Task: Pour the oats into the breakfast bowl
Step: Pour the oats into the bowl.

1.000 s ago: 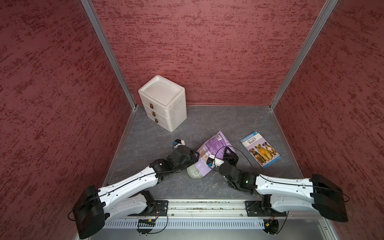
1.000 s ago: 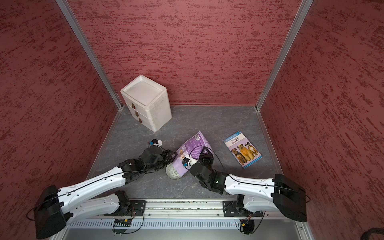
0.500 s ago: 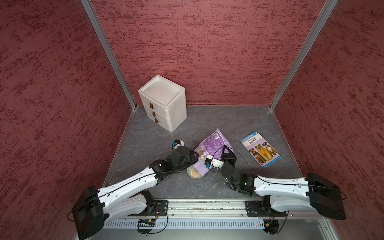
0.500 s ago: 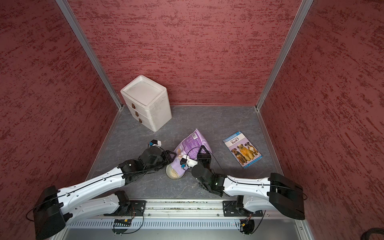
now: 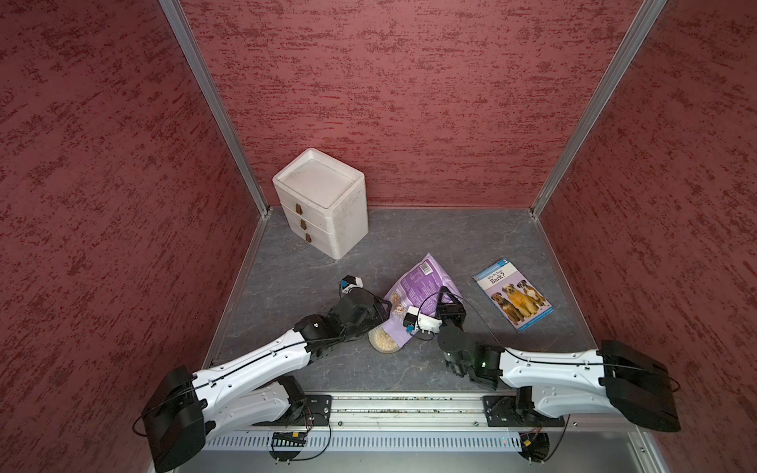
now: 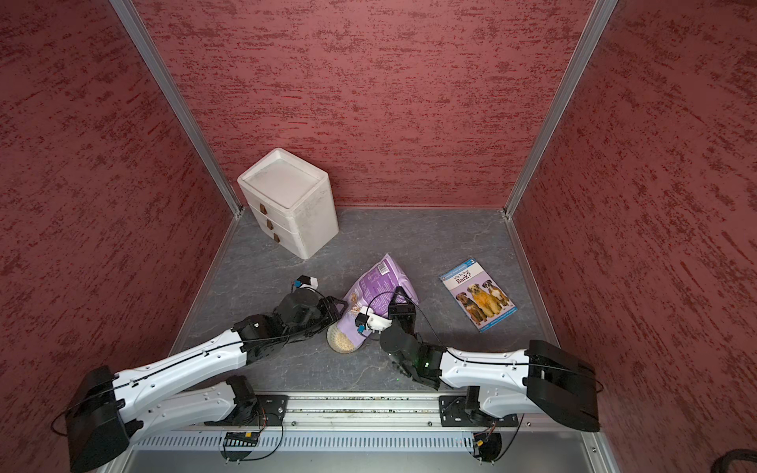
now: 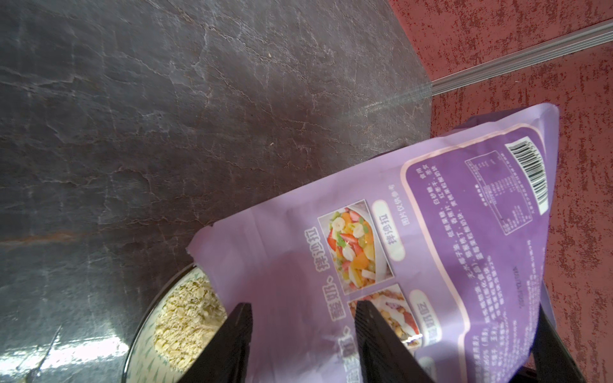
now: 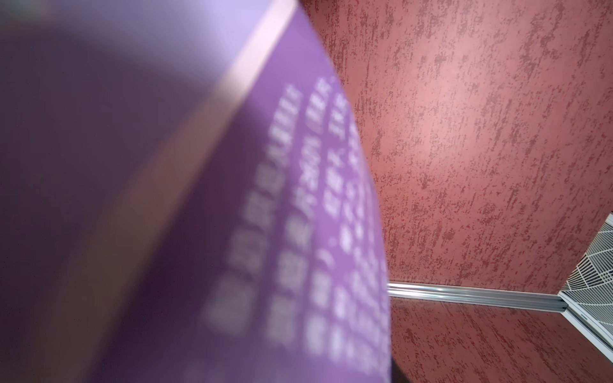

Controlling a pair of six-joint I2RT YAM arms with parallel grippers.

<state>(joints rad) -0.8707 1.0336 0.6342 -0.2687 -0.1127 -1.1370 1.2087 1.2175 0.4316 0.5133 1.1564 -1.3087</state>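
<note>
The lilac pouch of oats (image 5: 422, 282) (image 6: 381, 282) hangs tilted, mouth down, over the breakfast bowl (image 5: 385, 351) (image 6: 342, 351). Pale oats (image 5: 383, 340) (image 7: 185, 318) lie heaped inside the bowl (image 7: 142, 348). My right gripper (image 5: 444, 297) (image 6: 399, 297) is shut on the pouch's raised right side. The blurred pouch (image 8: 232, 199) fills the left half of the right wrist view and hides the fingers there. My left gripper (image 5: 383, 309) (image 7: 298, 308) stands open at the pouch's left edge. Its fingers are spread in front of the printed face (image 7: 431, 232), just above the bowl.
A tall white three-drawer box (image 5: 323, 204) stands at the back left. A flat blue dog book (image 5: 512, 293) lies right of the pouch. Red walls close three sides, and a metal rail (image 5: 389, 405) runs along the front.
The right gripper has tipped the pouch steeper, with its bottom raised. The bowl showed its bare pattern a second ago and now holds oats. The left gripper has barely moved.
</note>
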